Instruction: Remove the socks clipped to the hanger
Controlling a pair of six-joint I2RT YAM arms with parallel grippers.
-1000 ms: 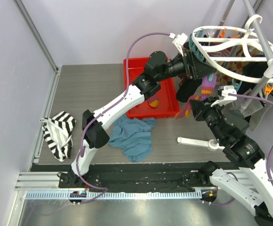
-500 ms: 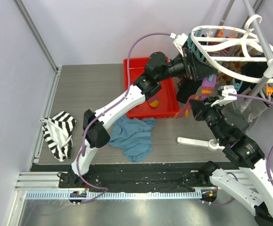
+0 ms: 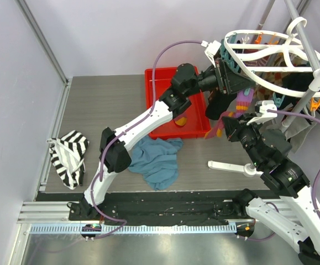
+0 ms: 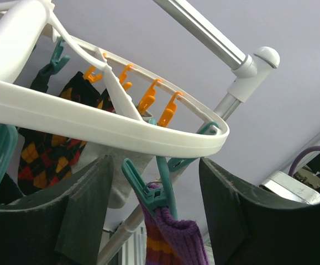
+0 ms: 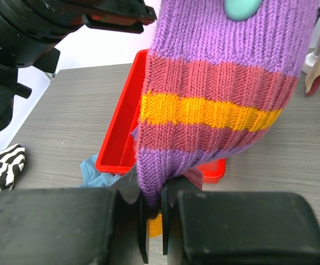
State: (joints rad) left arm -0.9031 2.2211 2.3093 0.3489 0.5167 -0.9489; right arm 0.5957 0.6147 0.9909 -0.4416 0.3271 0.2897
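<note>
A red tray [image 3: 155, 83] sits toward the far side of the grey table [image 3: 104, 105]. 1 crumpled blue cloth [image 3: 158, 160] lies touching its near edge. 1 black-and-white striped cloth [image 3: 68, 157] lies well apart, at the table's left edge. A white bar [image 3: 230, 166] lies right of the blue cloth.

Three views, one shared corner
Your top camera looks down from behind the near edge over the whole bench [image 3: 110, 105]. Your left wrist view peers up, close under the hanger [image 4: 93, 118] rim; your right wrist view presses against the purple striped sock [image 5: 215, 99], which all three share.
</note>
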